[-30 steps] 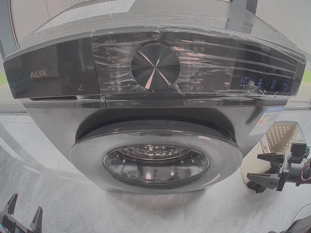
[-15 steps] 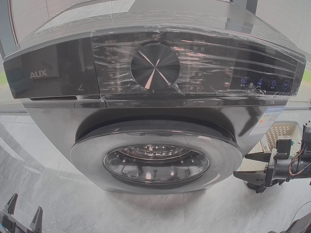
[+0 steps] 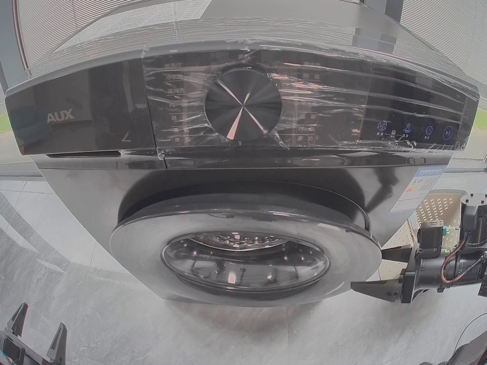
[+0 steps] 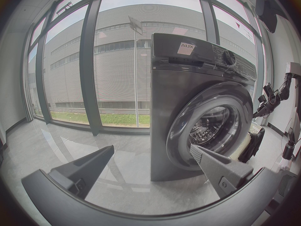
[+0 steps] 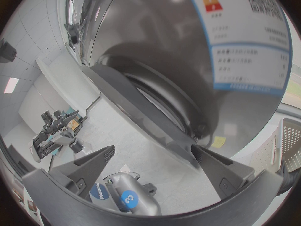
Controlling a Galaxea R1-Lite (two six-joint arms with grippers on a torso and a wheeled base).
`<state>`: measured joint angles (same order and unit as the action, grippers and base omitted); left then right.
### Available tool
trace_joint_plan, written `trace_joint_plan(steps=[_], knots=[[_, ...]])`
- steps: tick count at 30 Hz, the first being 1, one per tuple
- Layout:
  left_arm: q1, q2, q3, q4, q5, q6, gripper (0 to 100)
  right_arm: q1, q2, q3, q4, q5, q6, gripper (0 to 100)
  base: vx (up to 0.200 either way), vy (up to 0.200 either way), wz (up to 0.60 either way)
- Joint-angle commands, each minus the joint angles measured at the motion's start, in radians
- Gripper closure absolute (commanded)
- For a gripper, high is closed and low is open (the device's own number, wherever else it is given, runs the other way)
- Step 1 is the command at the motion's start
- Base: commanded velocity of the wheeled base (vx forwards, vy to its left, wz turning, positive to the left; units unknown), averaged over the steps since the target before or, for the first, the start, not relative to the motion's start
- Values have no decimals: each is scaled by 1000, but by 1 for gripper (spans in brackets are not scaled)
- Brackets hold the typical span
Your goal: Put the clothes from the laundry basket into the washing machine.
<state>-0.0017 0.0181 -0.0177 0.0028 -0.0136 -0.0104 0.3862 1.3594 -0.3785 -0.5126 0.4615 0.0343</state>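
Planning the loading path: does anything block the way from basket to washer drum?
Yes. The door of the washer covers its opening, ajar at the right edge, where the open right end effector straddles it.

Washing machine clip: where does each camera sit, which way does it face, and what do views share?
Head view: on the robot's head, looking forward and down at the washing machine and its door; left gripper low, right gripper at the door's rim.
Left wrist view: low on the robot's left, looking across the floor at the door past the open left gripper.
Right wrist view: tight against the door's rim, which passes through the open right gripper.
Shared: head and right wrist views both show the laundry basket.
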Motion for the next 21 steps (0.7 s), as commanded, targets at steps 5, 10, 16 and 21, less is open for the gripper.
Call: trace_joint_plan(steps=[5,10,16,21], knots=[[0,-15,18,0,0,0,0,-3,-108,76,8,2,-2,0,0,0,0],[0,-15,18,0,0,0,0,-12,-71,36,-1,0,-2,0,-40,0,0],[0,-15,18,0,0,0,0,-13,10,-19,-4,-10,-2,0,-167,0,0],[0,-15,18,0,0,0,0,8,18,-7,-3,-21,-2,0,0,0,0]])
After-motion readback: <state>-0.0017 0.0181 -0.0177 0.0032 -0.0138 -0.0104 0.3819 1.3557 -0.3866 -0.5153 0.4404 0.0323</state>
